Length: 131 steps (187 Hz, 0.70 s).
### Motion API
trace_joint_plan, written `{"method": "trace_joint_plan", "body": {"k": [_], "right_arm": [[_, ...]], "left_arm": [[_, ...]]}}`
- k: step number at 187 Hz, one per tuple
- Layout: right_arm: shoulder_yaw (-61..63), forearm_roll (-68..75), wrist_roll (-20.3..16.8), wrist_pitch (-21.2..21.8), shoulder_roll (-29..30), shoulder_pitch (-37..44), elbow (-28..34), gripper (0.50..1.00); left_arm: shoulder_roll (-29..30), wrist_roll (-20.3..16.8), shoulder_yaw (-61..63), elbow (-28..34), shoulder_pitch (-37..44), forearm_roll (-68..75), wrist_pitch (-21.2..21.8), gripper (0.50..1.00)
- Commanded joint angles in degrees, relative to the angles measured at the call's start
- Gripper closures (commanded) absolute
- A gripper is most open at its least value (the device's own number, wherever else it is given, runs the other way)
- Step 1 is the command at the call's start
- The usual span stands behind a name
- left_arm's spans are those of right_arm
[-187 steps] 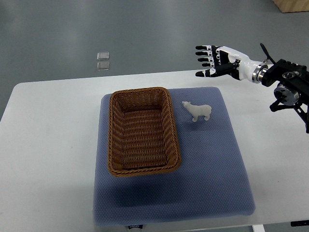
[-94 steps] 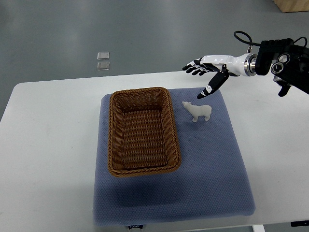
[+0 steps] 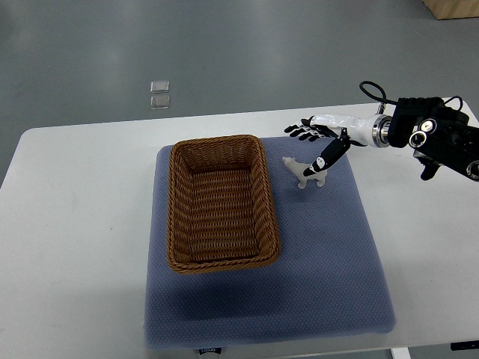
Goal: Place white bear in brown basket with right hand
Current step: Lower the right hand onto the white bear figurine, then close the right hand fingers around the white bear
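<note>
Right hand (image 3: 318, 146) is hovering open over the bear (image 3: 304, 173), holding nothing; grasp and basket (image 3: 219, 200) drop are pending.

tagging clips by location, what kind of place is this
Probably a robotics lab or test room: a plain white table on a bare grey floor, with a staged blue mat, brown basket and white bear under the robot hand.

Even bright light (soft shadows)

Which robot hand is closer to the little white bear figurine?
Right. The right robot hand is open right above the small white bear figurine, thumb over its back. The left arm is not in view.
</note>
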Motion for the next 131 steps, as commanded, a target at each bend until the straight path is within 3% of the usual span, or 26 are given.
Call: {"method": "trace_joint_plan", "body": {"k": [1,51,79,131], "right_arm": [[0.0,-0.82,0.02,-1.12,0.21,-0.84,-0.29,0.587],[-0.09,-2.93,0.11,-2.88,1.44,-2.42,-0.91,0.593],[-0.09,-3.02,0.11,-3.76,1.44,-2.95,-1.52,0.634],[-0.35,-3.02,0.29,-4.11,1.88,-3.56,-1.96,0.638]], "left_arm": [[0.0,0.0,0.0,0.01,0.0,0.01,0.07,0.5],[0.0,0.0,0.09,0.01,-0.01,0.01,-0.01,0.5],[0.0,0.0,0.18,0.01,0.08,0.01,-0.01,0.5],[0.0,0.0,0.18,-0.17,-0.01,0.01,-0.01,0.5]]}}
